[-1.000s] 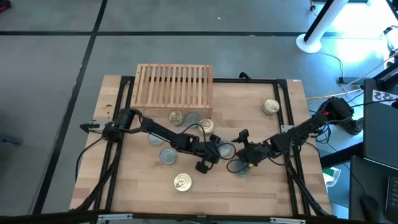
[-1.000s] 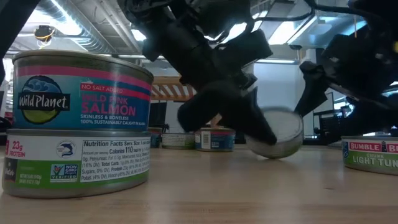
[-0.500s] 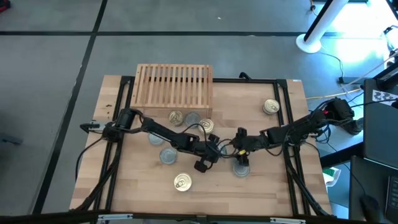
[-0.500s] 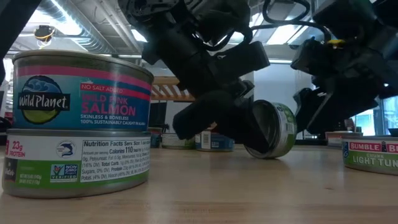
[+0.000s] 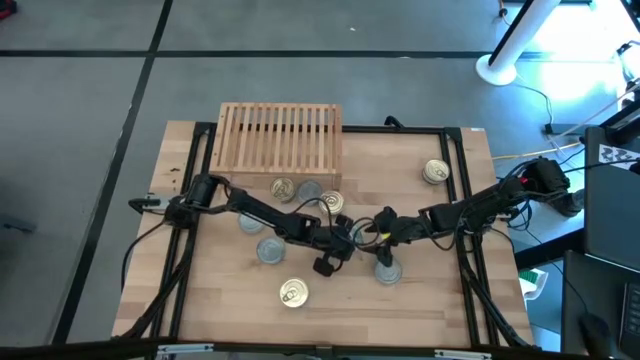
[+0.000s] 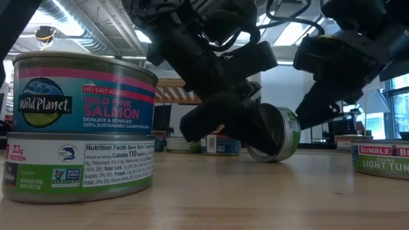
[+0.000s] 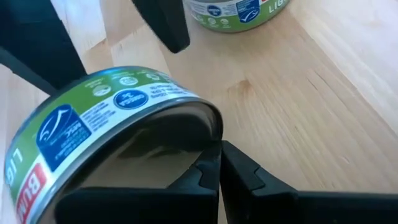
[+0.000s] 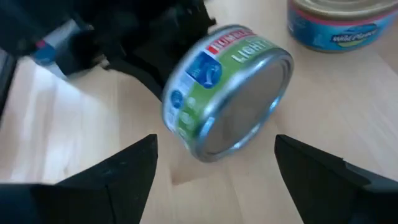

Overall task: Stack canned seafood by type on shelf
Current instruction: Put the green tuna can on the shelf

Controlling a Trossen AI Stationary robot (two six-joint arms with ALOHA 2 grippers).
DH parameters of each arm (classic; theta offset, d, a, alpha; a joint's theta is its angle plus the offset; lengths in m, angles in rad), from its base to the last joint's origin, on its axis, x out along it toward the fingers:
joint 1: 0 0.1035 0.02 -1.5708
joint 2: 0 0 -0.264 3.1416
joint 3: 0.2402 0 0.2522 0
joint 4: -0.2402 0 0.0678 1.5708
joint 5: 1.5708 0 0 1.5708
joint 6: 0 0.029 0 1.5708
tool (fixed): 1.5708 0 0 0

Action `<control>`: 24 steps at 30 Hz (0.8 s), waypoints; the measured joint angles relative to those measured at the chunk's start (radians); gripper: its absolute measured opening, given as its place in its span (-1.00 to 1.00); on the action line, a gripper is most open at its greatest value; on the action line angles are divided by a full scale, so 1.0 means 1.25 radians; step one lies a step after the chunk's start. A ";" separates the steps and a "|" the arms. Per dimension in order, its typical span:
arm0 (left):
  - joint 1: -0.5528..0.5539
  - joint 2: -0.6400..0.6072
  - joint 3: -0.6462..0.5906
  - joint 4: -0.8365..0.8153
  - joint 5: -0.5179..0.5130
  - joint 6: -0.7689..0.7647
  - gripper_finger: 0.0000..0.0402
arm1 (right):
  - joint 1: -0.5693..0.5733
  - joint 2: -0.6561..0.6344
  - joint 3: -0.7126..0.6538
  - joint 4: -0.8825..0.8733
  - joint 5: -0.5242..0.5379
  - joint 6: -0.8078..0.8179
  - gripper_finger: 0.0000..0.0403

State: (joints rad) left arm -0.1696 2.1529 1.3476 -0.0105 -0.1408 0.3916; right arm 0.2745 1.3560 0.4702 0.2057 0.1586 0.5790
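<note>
The left hand (image 5: pixel 352 243) was clenched, propping a tilted green-label can (image 6: pixel 276 133) on edge; the right hand (image 5: pixel 378 232), fingers spread, faced it closely; the shelf (image 5: pixel 280 137), well beyond both, carried no cans; stacking had not begun.

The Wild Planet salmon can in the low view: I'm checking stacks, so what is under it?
The Wild Planet salmon can sits on another can with a nutrition label; that lower can's brand name is not visible.
</note>
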 joint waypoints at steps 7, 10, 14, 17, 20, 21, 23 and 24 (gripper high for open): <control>0.005 -0.001 0.000 0.009 -0.001 0.000 -1.00 | 0.000 0.000 0.000 0.056 0.007 0.058 0.58; 0.005 -0.001 0.000 0.017 -0.002 0.000 -1.00 | 0.001 0.008 0.000 0.073 0.041 0.060 0.58; 0.005 -0.001 0.000 0.021 -0.002 0.000 -1.00 | 0.001 0.034 0.000 0.077 0.086 0.060 0.58; 0.005 -0.001 0.000 0.021 -0.002 0.001 -1.00 | 0.001 0.060 0.000 0.107 0.089 0.080 0.58; 0.005 -0.001 0.000 0.021 -0.002 0.001 -1.00 | 0.001 0.084 0.001 0.151 0.086 0.081 0.58; 0.005 -0.001 0.000 0.021 -0.002 0.001 -1.00 | 0.001 0.091 0.001 0.163 0.084 0.081 0.58; 0.005 -0.001 0.000 0.021 -0.002 0.001 -1.00 | 0.001 0.101 0.001 0.174 0.083 0.081 0.58; 0.005 -0.001 0.000 0.021 -0.002 0.001 -1.00 | 0.001 0.105 0.001 0.180 0.083 0.081 0.58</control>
State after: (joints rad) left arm -0.1627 2.1513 1.3476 0.0158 -0.1432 0.3930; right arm 0.2752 1.4875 0.4713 0.4312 0.2619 0.6800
